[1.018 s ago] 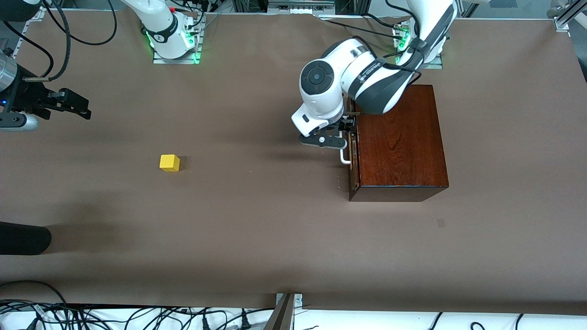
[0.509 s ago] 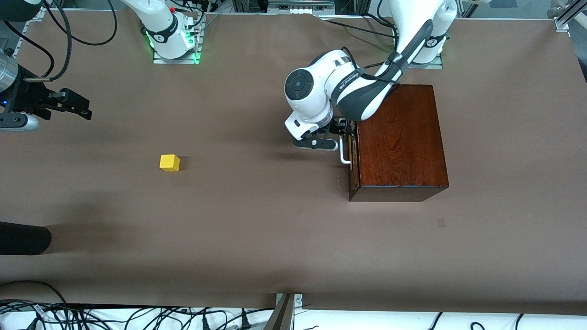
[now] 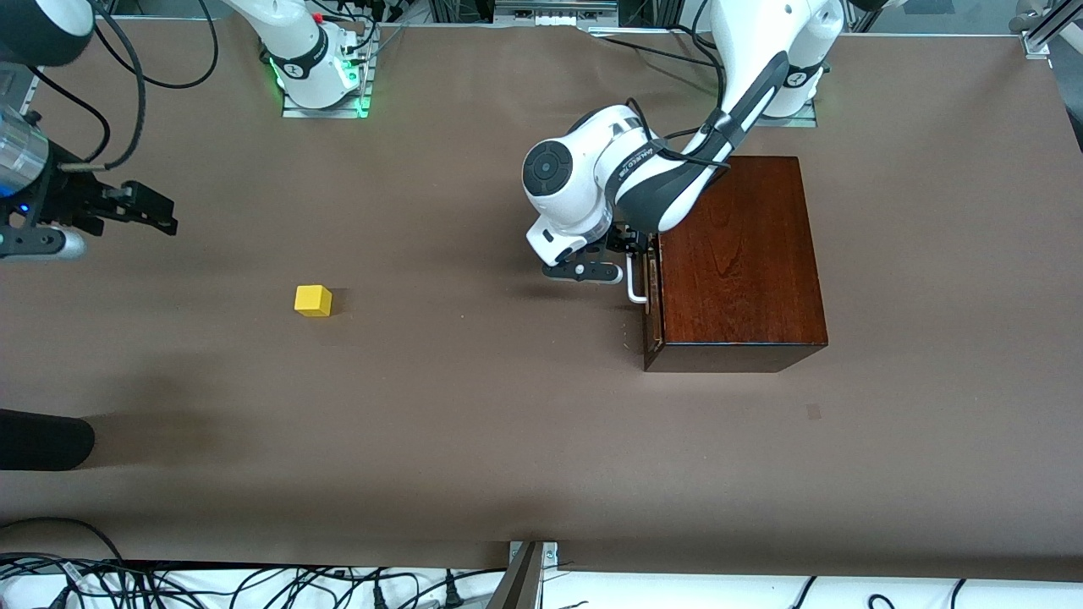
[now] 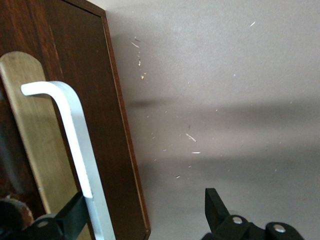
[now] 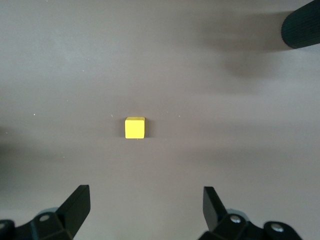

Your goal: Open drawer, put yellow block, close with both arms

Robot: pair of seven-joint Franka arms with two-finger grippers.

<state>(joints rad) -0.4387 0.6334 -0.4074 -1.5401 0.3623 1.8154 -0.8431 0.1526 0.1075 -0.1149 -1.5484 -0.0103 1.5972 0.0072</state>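
- Left gripper (image 3: 630, 254) low at the drawer (image 3: 648, 292) front of the dark wooden box (image 3: 732, 254), fingers spread wide, white bar handle (image 4: 75, 150) between them: one finger (image 4: 70, 217) against the bar on the drawer-front side, the other finger (image 4: 215, 207) well apart from it over bare table.
- Not clamped on the handle; nothing held.
- Drawer shut or all but shut, its dark front flush with the box.
- Right gripper (image 3: 140, 209) up in the air at the right arm's end of the table, fingers spread as wide as possible, empty.
- Yellow block (image 3: 313, 300) alone on the table, well apart from the box, toward the right arm's end; in the right wrist view, block (image 5: 134, 127) ahead of the open fingers and centred between them, not touched.
- Table (image 3: 474, 423) covered in plain brown sheet, faintly speckled with pale crumbs near the drawer.
- Green-lit arm bases (image 3: 321, 72) along the table's edge farthest from the front camera; tangle of black cables (image 3: 254, 584) at the nearest edge.
- Dark rounded object (image 3: 42, 440) at the table's edge toward the right arm's end; cannot tell what.
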